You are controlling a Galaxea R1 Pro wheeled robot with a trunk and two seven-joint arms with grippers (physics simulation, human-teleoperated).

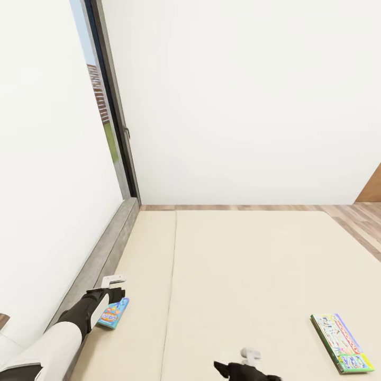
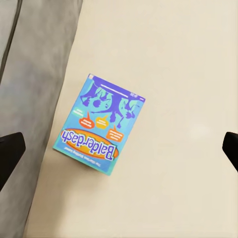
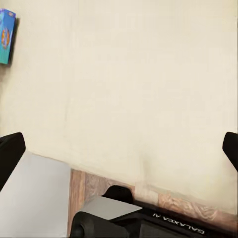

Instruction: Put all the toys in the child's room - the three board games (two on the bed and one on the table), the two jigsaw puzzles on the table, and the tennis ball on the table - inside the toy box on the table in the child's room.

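The robot's left claw (image 1: 112,286) hangs over the small blue game box (image 1: 113,313) lying flat near the left edge of the bed (image 1: 254,275), just beside the grey headboard (image 1: 100,259). In the left wrist view the claw is spread wide, fingertips (image 2: 11,153) dark at both edges, nothing between them, w/ the box (image 2: 100,125) centred below. Step in hand, by the look of it: lining up to pick this first bed game. Next move likely calls for dropping the claw straight down, closing on the box's long sides; the box is thin and flat on a soft mattress, so getting a finger under an edge could be tricky.

Writing: "Balderdash" in purple-on-orange letters across the lid, read upside-down from the wrist cam; orange speech bubbles above it, text too small to read.

Mid-frame, the right claw (image 1: 248,360) sits low at the bed's near edge; its wrist view shows the fingers apart, holding nothing, and "GALAXEA" lettering on the robot's base (image 3: 163,223) below.

Far right: a second game box (image 1: 341,342), white w/ green trim, flat on the mattress, well apart from both claws. Its print can't be read here.
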